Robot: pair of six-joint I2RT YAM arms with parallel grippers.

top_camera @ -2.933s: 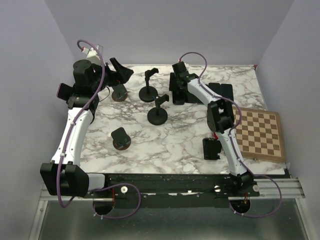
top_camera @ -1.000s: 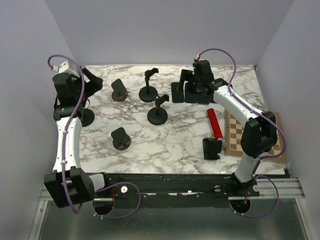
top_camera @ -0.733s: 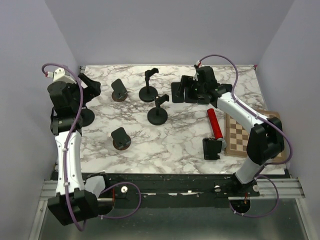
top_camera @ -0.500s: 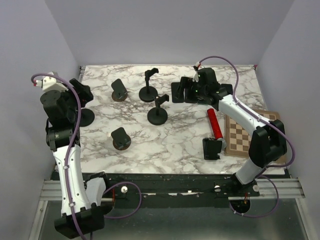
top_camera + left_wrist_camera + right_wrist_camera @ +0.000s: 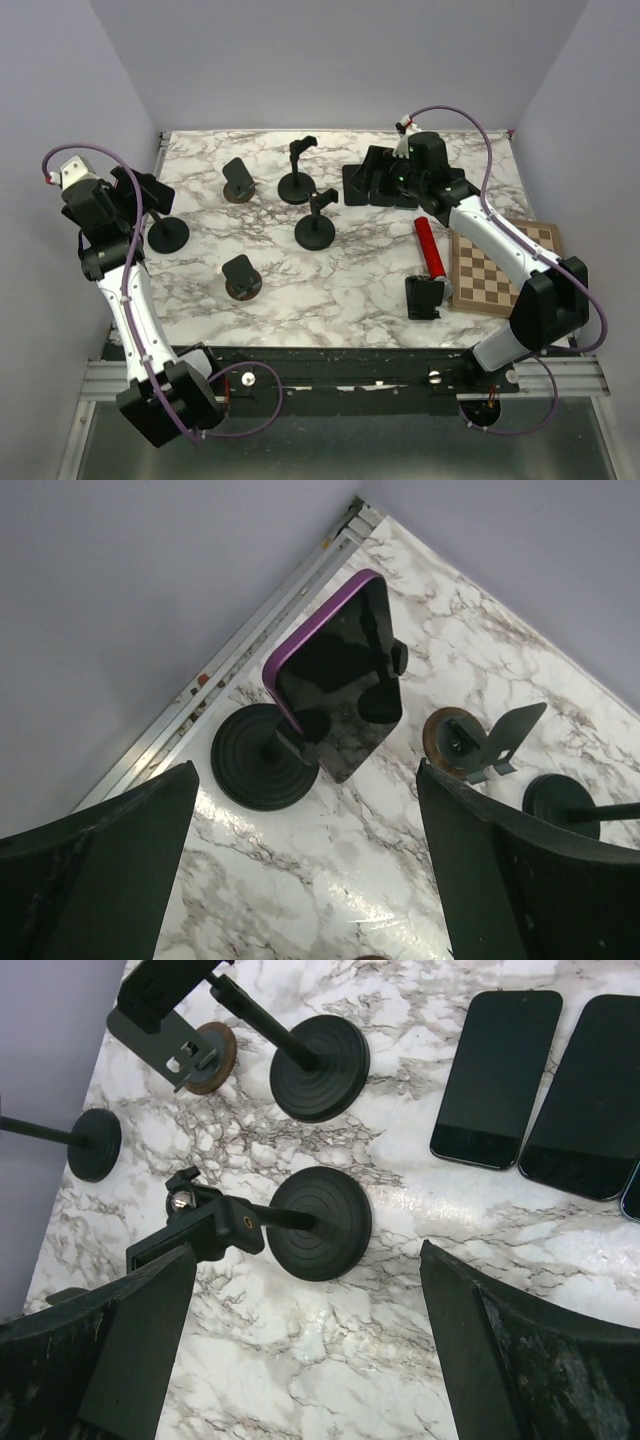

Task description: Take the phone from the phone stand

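A phone in a purple case (image 5: 335, 675) sits tilted on a black phone stand with a round base (image 5: 262, 757) near the table's far left edge. My left gripper (image 5: 310, 880) is open and empty; it hovers above and short of the phone, with both fingers apart from it. In the top view the left gripper (image 5: 140, 192) partly covers the phone, and the stand base (image 5: 167, 233) shows. My right gripper (image 5: 320, 1360) is open and empty near the flat phones, at the back just right (image 5: 385, 180) of the middle.
Several empty stands are spread over the marble: (image 5: 238, 180), (image 5: 296, 172), (image 5: 315, 220), (image 5: 241, 277). Dark phones lie flat at the back (image 5: 497, 1078), (image 5: 590, 1095). A red cylinder (image 5: 430, 250), a chessboard (image 5: 505, 265) and a black holder (image 5: 424, 297) are on the right.
My left arm has drawn back to the left and toward the near side, away from the stand. My right gripper has risen well up near the flat phones.
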